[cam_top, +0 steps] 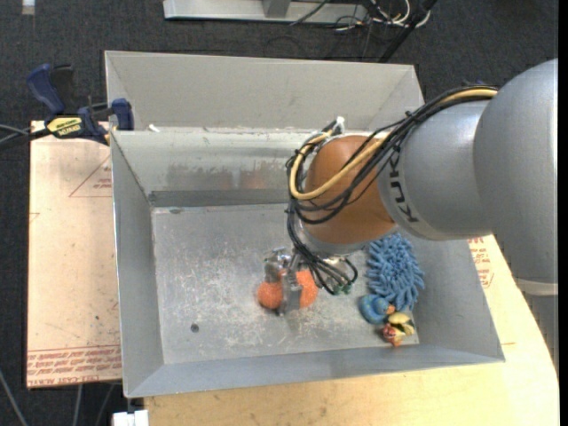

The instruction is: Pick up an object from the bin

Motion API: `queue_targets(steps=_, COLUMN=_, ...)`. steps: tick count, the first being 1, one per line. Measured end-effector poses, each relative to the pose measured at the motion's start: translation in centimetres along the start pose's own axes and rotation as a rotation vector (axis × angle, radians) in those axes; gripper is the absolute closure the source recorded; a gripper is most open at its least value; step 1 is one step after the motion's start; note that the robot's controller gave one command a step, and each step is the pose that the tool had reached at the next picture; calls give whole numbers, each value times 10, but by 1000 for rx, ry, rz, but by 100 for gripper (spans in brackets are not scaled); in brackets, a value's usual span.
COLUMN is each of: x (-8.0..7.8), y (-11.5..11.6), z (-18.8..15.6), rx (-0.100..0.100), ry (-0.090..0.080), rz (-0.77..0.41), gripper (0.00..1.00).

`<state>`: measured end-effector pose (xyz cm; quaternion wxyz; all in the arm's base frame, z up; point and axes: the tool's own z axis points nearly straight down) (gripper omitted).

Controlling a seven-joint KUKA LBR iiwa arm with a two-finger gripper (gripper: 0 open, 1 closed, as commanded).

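The hand (286,282) is low near the middle of the bin (177,264), right against an orange lump (269,296) that shows on either side of it. I cannot tell whether the hand is open or closed. A blue fuzzy toy (395,269) lies near on the right. The bin's floor is scuffed grey metal, and dark carpet (71,25) lies around the bin.

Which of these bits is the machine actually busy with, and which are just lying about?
In the job: the tool, down in the middle of the grey metal bin; the small orange rounded thing right at it.
Just lying about: the blue shaggy mop-like thing and the small yellow-and-red toy, both near its right wall.
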<state>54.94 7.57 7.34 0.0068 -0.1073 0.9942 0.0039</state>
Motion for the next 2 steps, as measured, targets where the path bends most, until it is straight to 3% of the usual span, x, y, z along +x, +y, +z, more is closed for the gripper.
queue_targets(steps=1, x=0, y=0, z=0, rx=0, ry=0, rz=0, gripper=100)
queue_targets(steps=2, x=-9, y=4, z=-157, rx=0, ry=-10, rz=-12, gripper=100)
